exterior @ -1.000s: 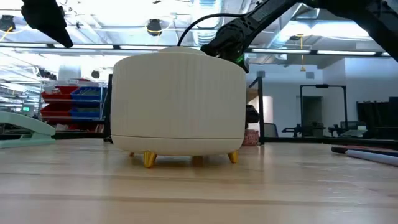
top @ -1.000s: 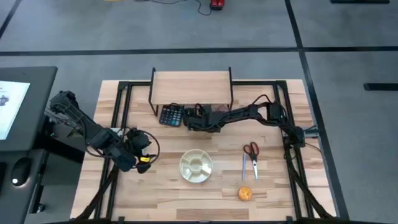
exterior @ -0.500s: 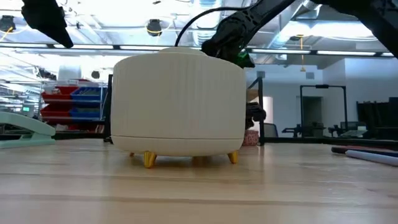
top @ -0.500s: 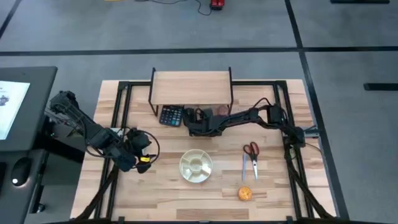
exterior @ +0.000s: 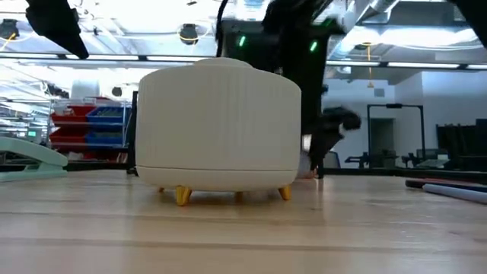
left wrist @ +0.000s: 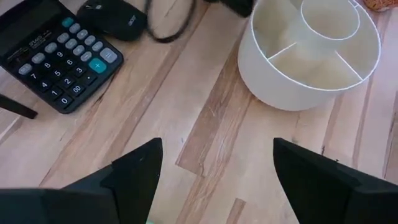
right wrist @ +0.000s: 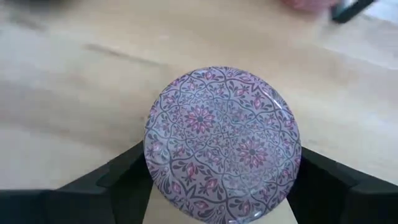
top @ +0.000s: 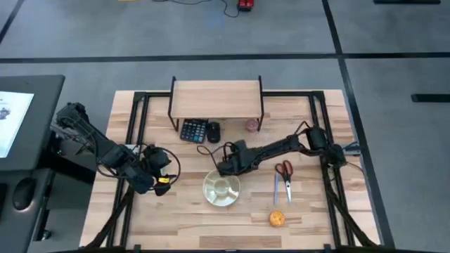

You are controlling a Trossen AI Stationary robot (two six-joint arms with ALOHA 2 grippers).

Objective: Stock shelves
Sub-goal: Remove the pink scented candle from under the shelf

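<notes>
Nearest me on the table, the orange ball (top: 277, 218), scissors (top: 284, 169) and divided bowl (top: 221, 188) look unstocked. My left gripper (top: 159, 177) waits at the left side, jaws spread and empty. My right gripper (top: 226, 167), just behind the bowl, grips a patterned round lid (right wrist: 222, 142). Farther back, the calculator (top: 193, 130), mouse (top: 214, 131) and a small pink jar (top: 252, 126) sit under the shelves (top: 216, 99), whose top is bare. I judge it partly done. I can read the calculator's digits and "acer" on the mouse.
</notes>
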